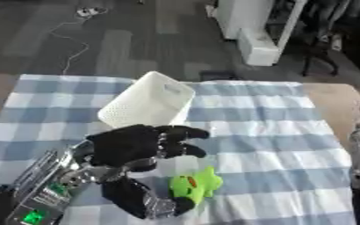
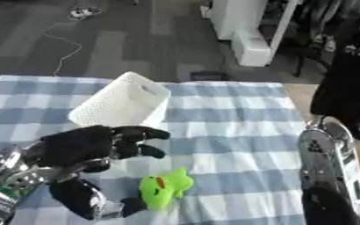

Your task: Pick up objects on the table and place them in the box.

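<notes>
Left eye view shows my left hand [image 1: 133,147] with fingers [image 1: 185,132] spread wide, holding nothing, above the green toy [image 1: 195,184] lying on the desk [image 1: 268,132] near the white box [image 1: 149,103]; nothing looks placed yet, and both eye views show my right arm, hand partly seen

One white perforated plastic box [image 1: 149,102], one bright green soft toy with an orange mark [image 1: 194,185], one blue-and-white checked tablecloth [image 1: 268,132], and two black robot hands: left [image 1: 133,145], right [image 2: 344,94]
</notes>
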Controlling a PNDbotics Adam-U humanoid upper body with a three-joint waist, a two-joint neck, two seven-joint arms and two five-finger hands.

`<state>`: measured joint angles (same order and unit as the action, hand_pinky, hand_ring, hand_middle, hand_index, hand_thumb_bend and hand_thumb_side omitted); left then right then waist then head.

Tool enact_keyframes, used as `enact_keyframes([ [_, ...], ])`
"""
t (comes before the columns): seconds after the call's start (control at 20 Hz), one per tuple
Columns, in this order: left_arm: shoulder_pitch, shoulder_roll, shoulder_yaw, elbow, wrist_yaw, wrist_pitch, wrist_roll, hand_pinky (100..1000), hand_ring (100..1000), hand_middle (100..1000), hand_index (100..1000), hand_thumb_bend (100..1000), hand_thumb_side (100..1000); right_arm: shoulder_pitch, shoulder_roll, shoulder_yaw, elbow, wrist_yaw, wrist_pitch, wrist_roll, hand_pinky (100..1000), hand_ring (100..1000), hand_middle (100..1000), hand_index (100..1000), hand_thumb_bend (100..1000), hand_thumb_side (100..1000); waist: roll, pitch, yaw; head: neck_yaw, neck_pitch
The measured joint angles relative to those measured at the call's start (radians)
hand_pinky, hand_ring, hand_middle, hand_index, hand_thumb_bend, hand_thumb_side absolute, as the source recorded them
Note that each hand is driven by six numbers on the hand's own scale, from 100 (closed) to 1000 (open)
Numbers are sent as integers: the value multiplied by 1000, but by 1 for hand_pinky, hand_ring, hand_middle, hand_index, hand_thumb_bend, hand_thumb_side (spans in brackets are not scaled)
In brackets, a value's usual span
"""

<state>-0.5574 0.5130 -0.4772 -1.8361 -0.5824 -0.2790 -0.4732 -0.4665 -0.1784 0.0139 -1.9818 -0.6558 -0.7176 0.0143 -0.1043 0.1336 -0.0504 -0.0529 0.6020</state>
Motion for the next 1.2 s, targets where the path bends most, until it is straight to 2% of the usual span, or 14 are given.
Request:
enact_keyframes([
  [0.55, -21, -20, -30, 66, 15, 0, -14, 100, 1000, 1000, 931, 342, 948, -17, 18, 4, 0, -31, 5, 4, 361, 482, 597, 720, 100, 963, -1, 4, -16, 9, -1],
  [0.85, -27, -45, -50, 101, 5, -9, -40, 100, 1000, 1000, 936, 461, 852, -27, 20, 3, 0, -40, 8, 8, 362, 482, 596, 720, 100, 964, 0, 7, -22, 9, 0],
  [1.05, -27, -55, -61, 113, 10, -12, -68, 100, 1000, 1000, 938, 481, 840, -28, 27, 3, 0, -41, 8, 8, 362, 482, 595, 719, 100, 965, 0, 7, -23, 9, 1],
  [1.2, -26, -60, -61, 119, 19, -12, -83, 100, 1000, 1000, 936, 527, 792, -28, 27, 3, 0, -41, 8, 8, 362, 481, 596, 719, 100, 965, 0, 8, -23, 9, 1],
])
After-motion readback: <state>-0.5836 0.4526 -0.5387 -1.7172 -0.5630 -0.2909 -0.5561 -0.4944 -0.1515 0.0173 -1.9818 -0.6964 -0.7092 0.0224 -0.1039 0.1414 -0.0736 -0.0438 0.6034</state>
